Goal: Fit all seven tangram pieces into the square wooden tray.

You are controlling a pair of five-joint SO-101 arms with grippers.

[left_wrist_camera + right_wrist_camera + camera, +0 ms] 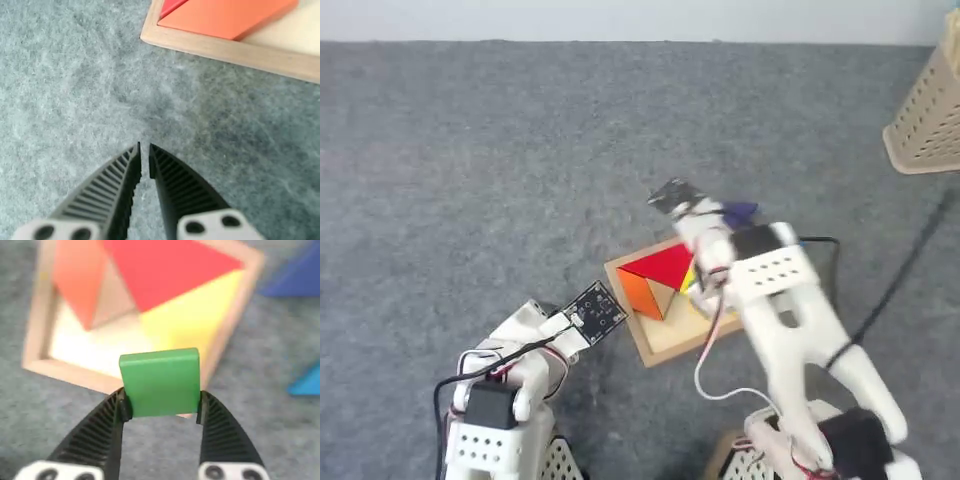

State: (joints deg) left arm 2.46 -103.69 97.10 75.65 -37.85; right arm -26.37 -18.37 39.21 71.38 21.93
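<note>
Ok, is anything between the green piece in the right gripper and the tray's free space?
Nothing visible does. The green piece, held in the right gripper, hangs at the rim of the tray; bare tray floor lies just past it.

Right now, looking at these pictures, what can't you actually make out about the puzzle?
- High view: the right arm covers the right side of the wooden tray, hiding what lies there.
- Right wrist view: the dark blue piece and light blue piece are cut off by the edge; their shapes are unclear.
- Right wrist view: the green piece in the right end effector hides part of the tray's rim.
</note>
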